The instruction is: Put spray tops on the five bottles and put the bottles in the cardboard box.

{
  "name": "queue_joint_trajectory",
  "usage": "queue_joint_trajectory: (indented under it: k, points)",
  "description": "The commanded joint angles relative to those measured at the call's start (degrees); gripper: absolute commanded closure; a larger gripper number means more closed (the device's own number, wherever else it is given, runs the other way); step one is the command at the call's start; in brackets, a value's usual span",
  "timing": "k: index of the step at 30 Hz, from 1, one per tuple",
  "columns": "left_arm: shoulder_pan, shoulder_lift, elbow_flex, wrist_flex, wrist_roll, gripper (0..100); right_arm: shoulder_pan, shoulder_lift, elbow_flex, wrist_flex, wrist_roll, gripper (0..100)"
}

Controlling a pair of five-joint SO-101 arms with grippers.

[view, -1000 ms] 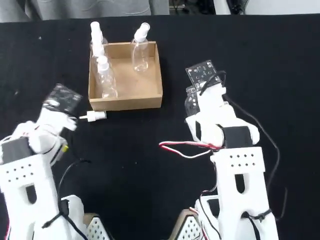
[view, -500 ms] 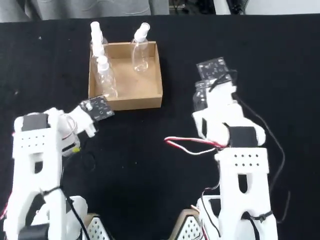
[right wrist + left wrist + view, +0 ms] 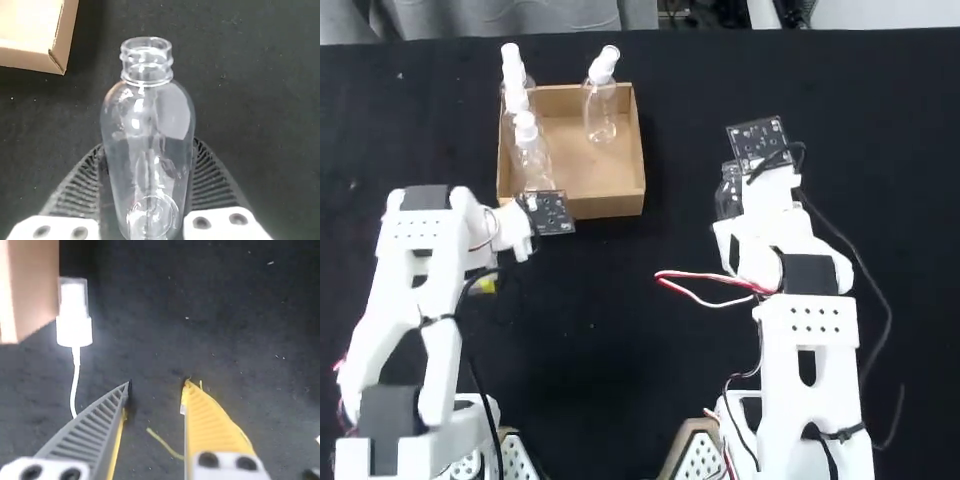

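1. Left tool (image 3: 156, 386): we see its grey ribbed finger and its yellow ribbed finger spread apart over the black desk (image 3: 620, 330). Nothing sits between them.
2. White spray top with thin dip tube (image 3: 74, 320): it lies flat on the desk, ahead of the left tool and outside the grey finger. The tube runs back toward that finger's tip. We cannot tell whether tube and finger touch.
3. Brown cardboard box (image 3: 27, 290): one corner stands just beyond the spray top's head, farther from the left tool than the spray top is.
4. Right tool (image 3: 148, 147): its two ribbed fingers are closed against the sides of a clear plastic bottle with a bare threaded neck (image 3: 147, 115). The bottle's body sits between the fingers.
5. The bottle's open neck points away from the right tool, and its base is toward the tool's wrist.
6. From the right tool, the box corner lies ahead and off to one side, apart from the held bottle.
7. High view, box contents:
   - Two clear bottles with white spray tops are inside, along the wall nearest the left tool.
   - A third capped bottle (image 3: 601, 100) leans at the far wall.
   - A fourth capped bottle (image 3: 513, 75) is at the far corner. We cannot tell whether it is inside the box or just behind the wall.
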Motion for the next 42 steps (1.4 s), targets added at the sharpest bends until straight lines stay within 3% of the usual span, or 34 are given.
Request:
queue_joint_trajectory:
  k: [1, 7, 28, 42]
  points:
    - [1.4, 4.5, -5.5, -3.3, -1.9, 85, 1.1, -2.0, -0.5, -1.5, -0.1, 96.3]
    - [1.5, 10.4, -6.9, -7.1, -1.9, 85, 1.1, -2.0, -0.5, -1.5, 0.0, 96.3]
    - [3.7, 26.2, -22.4, -7.0, 0.1, 85, 1.1, -2.0, -0.5, -1.3, 0.1, 96.3]
    - [1.7, 27.5, -24.7, -8.5, 0.0, 85, 1.1, -2.0, -0.5, -1.4, 0.1, 96.3]
